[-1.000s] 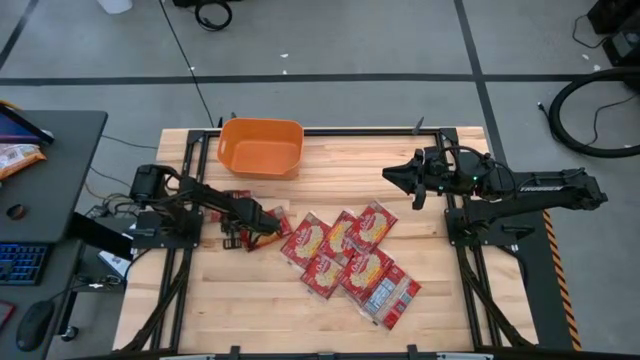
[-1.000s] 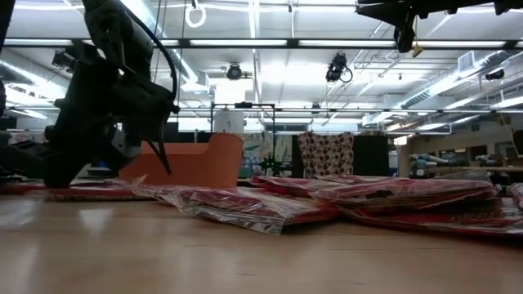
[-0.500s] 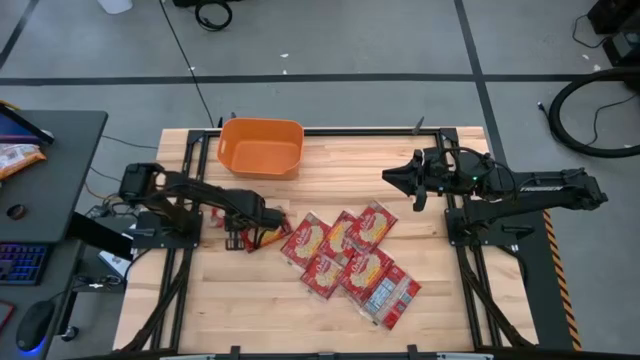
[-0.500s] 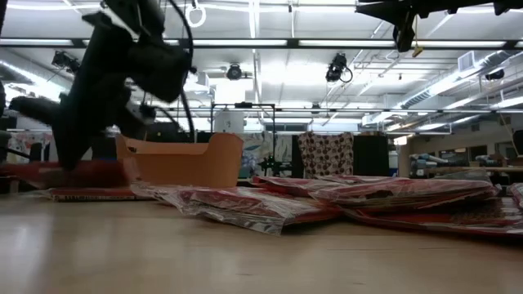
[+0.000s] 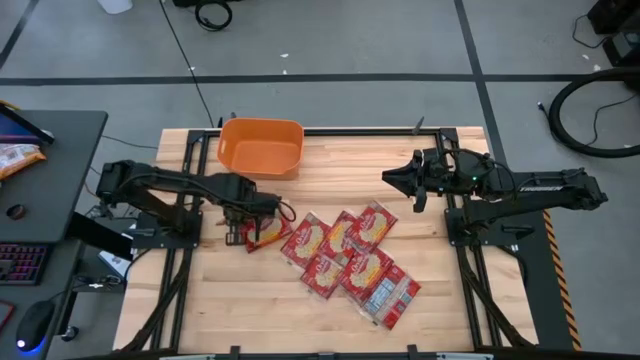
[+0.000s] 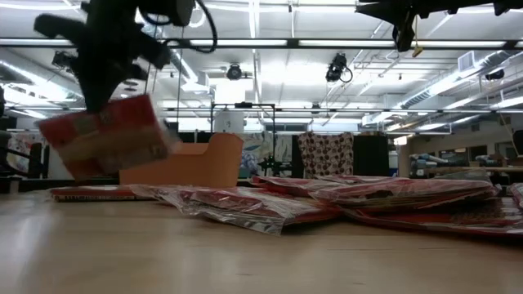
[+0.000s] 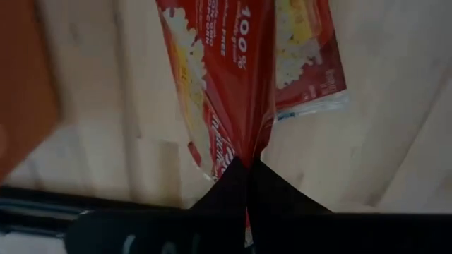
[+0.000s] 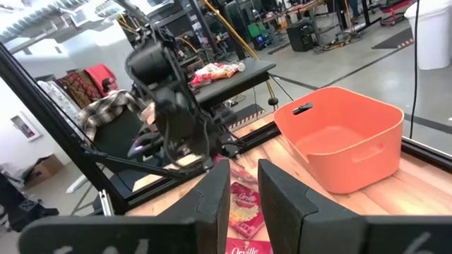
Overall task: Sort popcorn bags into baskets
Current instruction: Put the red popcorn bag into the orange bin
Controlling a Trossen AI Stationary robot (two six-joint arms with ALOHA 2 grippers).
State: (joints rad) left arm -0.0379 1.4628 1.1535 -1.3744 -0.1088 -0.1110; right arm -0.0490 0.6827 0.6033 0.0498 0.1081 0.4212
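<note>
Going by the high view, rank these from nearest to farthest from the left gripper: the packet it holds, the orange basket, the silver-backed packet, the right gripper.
1. The held popcorn bag, pinched in the left gripper.
2. The orange basket, at the table's far edge.
3. The silver-backed packet, at the pile's near-right end.
4. The right gripper, hovering across the table.

Overhead camera looks straight down; low one sits level with the surface [image 6: 245, 253]; both share the orange basket [image 5: 261, 147]
</note>
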